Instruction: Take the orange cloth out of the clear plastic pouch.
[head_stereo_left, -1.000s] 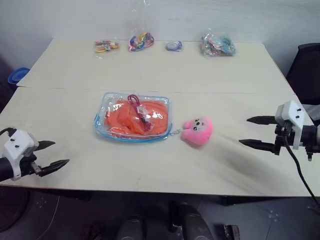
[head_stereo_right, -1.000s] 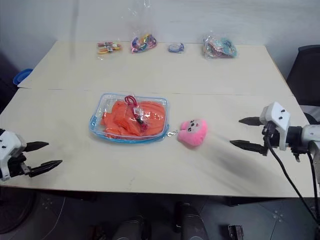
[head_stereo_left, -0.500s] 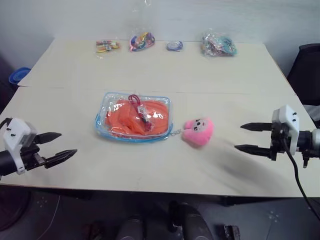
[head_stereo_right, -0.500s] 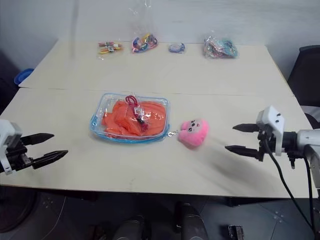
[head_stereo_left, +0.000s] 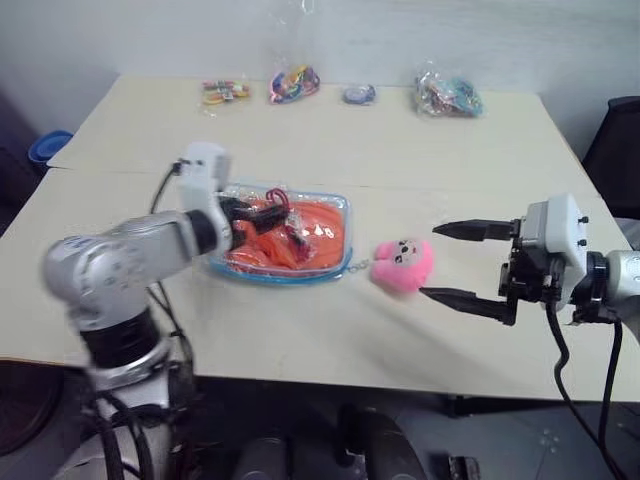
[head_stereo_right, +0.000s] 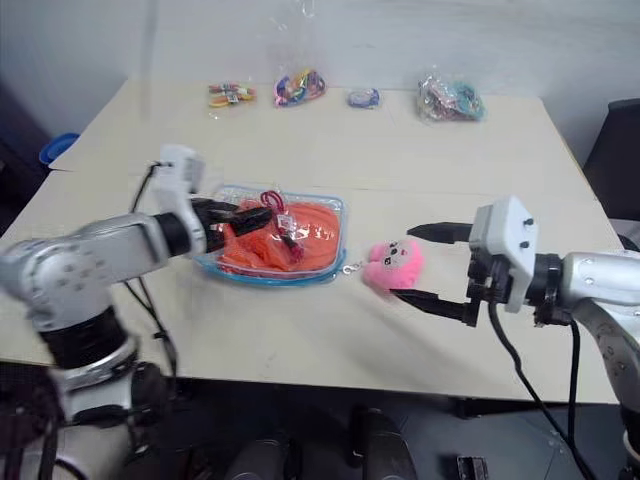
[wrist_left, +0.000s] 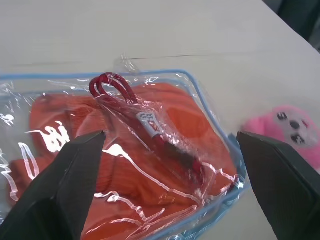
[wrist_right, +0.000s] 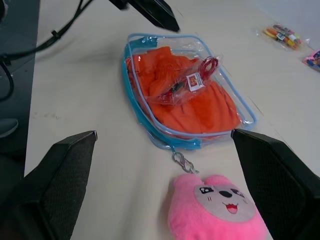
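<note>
The clear plastic pouch (head_stereo_left: 337, 205) with light blue edging lies flat at the middle of the table. The orange cloth (head_stereo_left: 318, 236) fills it, and a small packet with a red cord (wrist_left: 150, 120) lies on top of the pouch. A short chain links the pouch to a pink plush toy (head_stereo_left: 403, 265) on its right. My left gripper (head_stereo_left: 252, 214) hovers open over the pouch's left part, its fingers (wrist_left: 75, 185) spread wide above the cloth. My right gripper (head_stereo_left: 432, 261) is open just right of the plush, one finger on either side of it, pointing at the pouch (wrist_right: 131, 90).
Several small clear bags of colourful trinkets (head_stereo_left: 295, 82) line the table's far edge. A seam crosses the table behind the pouch. A black chair (head_stereo_left: 620, 140) stands at the right and a blue object (head_stereo_left: 48, 148) sits on the floor at the left.
My left arm swung from the table's near left edge up and across to above the pouch. My right gripper moved left, up to the plush. Both stayed open.
</note>
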